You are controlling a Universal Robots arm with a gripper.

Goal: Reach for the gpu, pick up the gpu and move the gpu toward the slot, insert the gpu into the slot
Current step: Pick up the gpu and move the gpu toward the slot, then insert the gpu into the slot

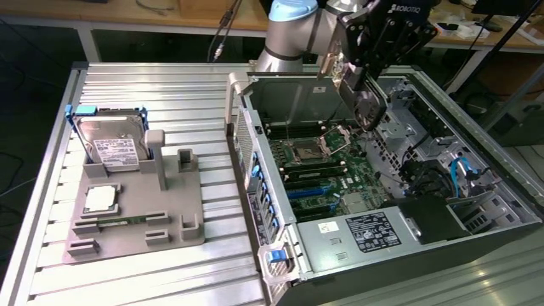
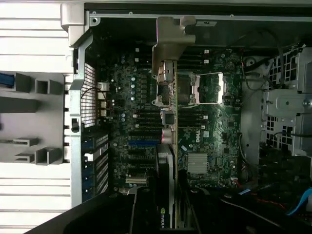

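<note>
Gripper (image 1: 360,80): closed narrow on gpu (image 1: 365,105). Card hangs edge-down, prob. so its edge can meet the slot (image 1: 313,186). Posn: over motherboard (image 1: 348,162) inside open case (image 1: 246,127), above slot, not seated.

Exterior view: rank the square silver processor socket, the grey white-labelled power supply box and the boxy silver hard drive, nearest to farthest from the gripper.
1. The processor socket, inside the case, close by the gripper.
2. The power supply box, at the case's near end.
3. The hard drive, outside the case, at the exterior view's left.
</note>
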